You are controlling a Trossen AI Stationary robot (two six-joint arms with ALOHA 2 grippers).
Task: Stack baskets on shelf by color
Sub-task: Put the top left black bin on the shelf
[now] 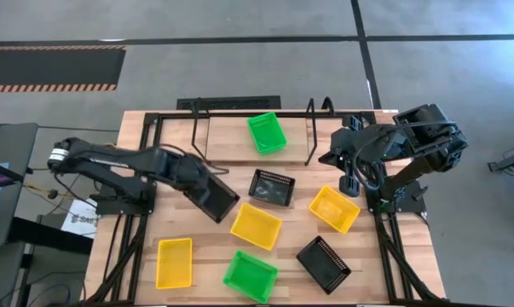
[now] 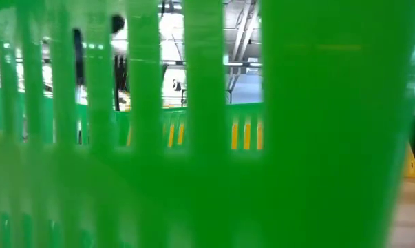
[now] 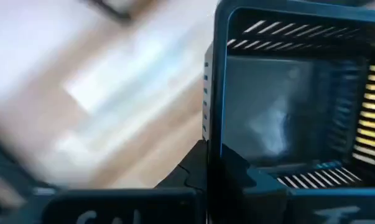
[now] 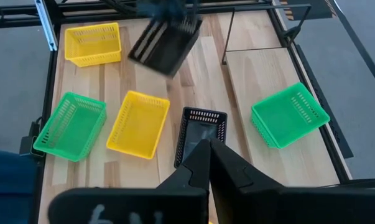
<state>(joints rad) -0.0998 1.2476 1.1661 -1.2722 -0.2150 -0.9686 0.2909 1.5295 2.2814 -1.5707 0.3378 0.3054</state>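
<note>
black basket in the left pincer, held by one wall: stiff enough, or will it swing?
The black basket in the left pincer is thin slotted plastic, so probably light and fairly stiff. Gripped on one wall and hanging tilted, it may pivot or flex. The slotted wall could slip a little.

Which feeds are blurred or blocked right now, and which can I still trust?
Low view: almost wholly blocked by an out-of-focus green basket against the lens. Left wrist view: motion-smeared tabletop, though the black basket in the left gripper reads well enough. Right wrist view: sharp apart from that same carried basket, smeared. High view: clear, evenly lit.
</note>
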